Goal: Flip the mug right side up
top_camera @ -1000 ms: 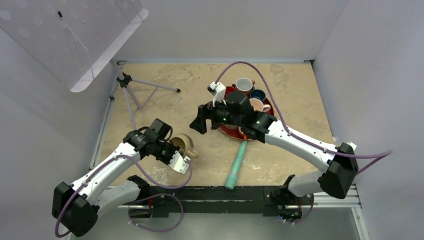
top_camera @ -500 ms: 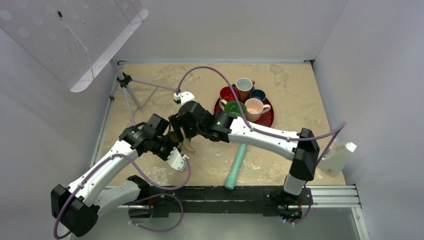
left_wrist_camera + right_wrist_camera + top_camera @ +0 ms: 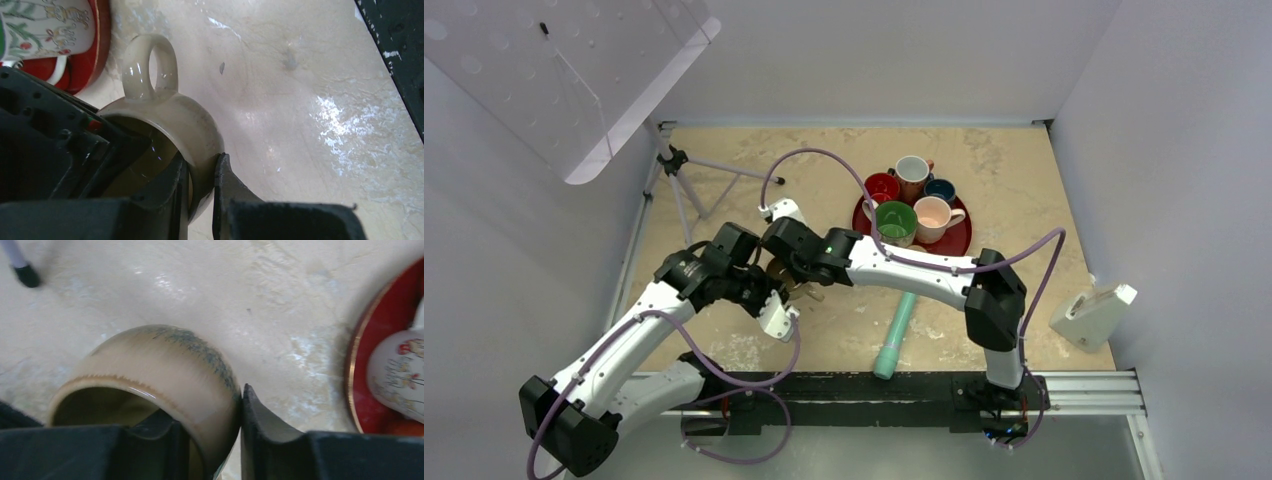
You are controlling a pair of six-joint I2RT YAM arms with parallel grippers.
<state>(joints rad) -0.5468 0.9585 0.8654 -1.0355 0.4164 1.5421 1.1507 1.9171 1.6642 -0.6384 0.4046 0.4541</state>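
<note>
The beige mug [image 3: 192, 117] is pinched at its rim from two sides near the table's middle left. In the top view only a sliver of the mug [image 3: 808, 293] shows between the two wrists. My left gripper [image 3: 200, 167] is shut on the mug's wall, one finger inside and one outside, with the loop handle pointing away. My right gripper [image 3: 207, 405] is shut on another part of the mug [image 3: 165, 362], its outer finger pressed against the glazed side. From above, the left gripper [image 3: 774, 292] and right gripper [image 3: 796, 278] meet over it.
A red tray [image 3: 956, 240] with several cups stands right of the grippers, among them a green-inside mug [image 3: 894, 218] and a pink-inside mug [image 3: 932, 212]. A teal cylinder [image 3: 896, 330] lies near the front. A tripod [image 3: 686, 178] stands at the back left, and a white device [image 3: 1092, 315] at the right.
My right arm came down to the mug and its jaws closed on the rim. The left gripper kept its hold and rose a little.
</note>
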